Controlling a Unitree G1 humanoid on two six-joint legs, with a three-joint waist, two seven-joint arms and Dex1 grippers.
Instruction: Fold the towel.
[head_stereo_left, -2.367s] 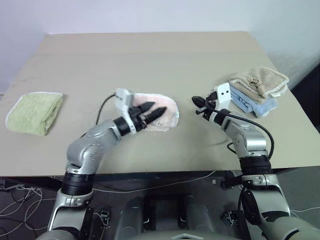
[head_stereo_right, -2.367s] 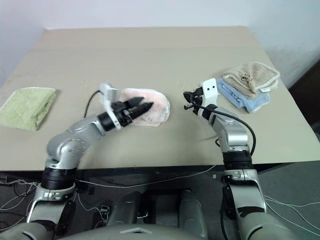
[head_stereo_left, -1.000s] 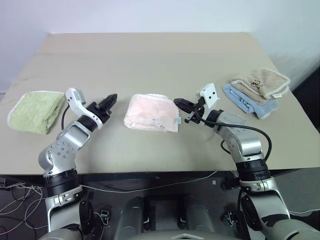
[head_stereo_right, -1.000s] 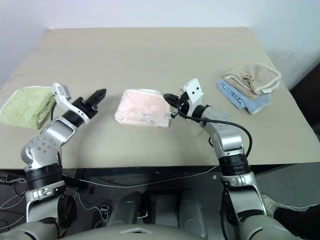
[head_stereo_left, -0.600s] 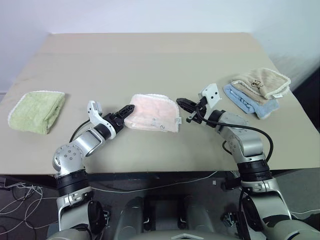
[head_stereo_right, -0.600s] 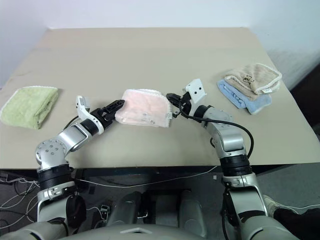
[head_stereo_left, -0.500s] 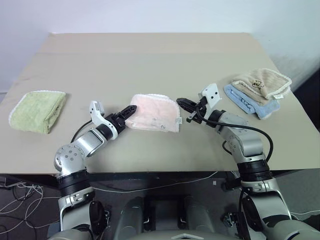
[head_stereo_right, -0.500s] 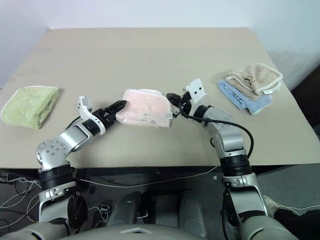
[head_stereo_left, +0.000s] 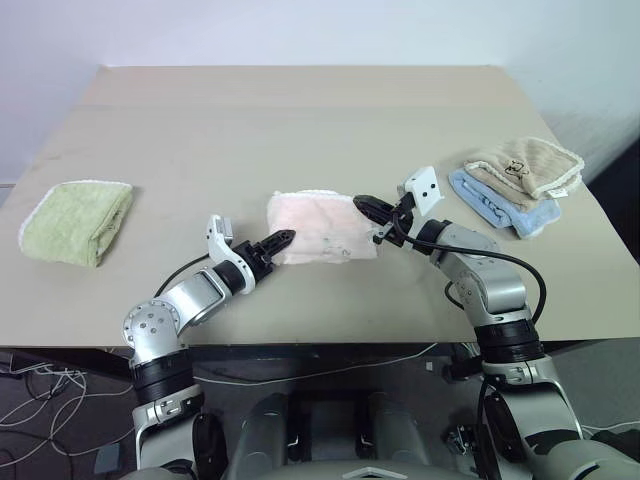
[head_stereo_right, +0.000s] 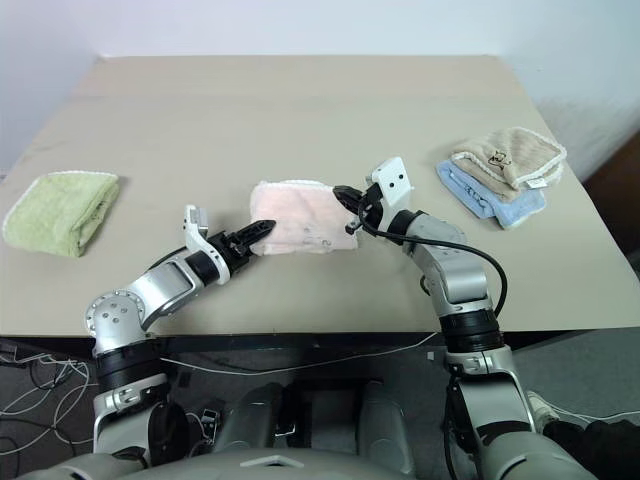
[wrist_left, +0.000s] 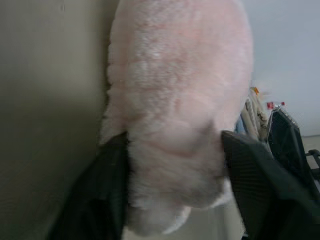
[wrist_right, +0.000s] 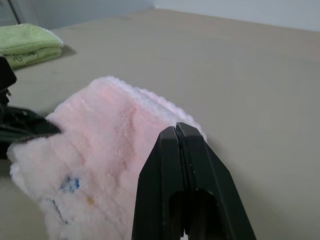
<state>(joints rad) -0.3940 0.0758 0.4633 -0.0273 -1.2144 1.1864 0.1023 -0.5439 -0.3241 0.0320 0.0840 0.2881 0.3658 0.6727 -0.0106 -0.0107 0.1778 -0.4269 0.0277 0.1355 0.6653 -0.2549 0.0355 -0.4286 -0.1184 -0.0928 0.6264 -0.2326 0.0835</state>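
Even, diffuse overhead light; table (head_stereo_left: 300, 110) evenly bright, no glare. Faint soft shadows beside the towel (head_stereo_left: 320, 228). Left wrist close-up of towel blurred.

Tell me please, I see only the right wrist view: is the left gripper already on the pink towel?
Observer: Yes. In the left wrist view the left gripper has one finger on each side of the pink towel, and the cloth fills the gap.
Operator: Are other towels near my right arm?
Observer: A beige towel lies on a blue towel, to the right of the right gripper and apart from it.
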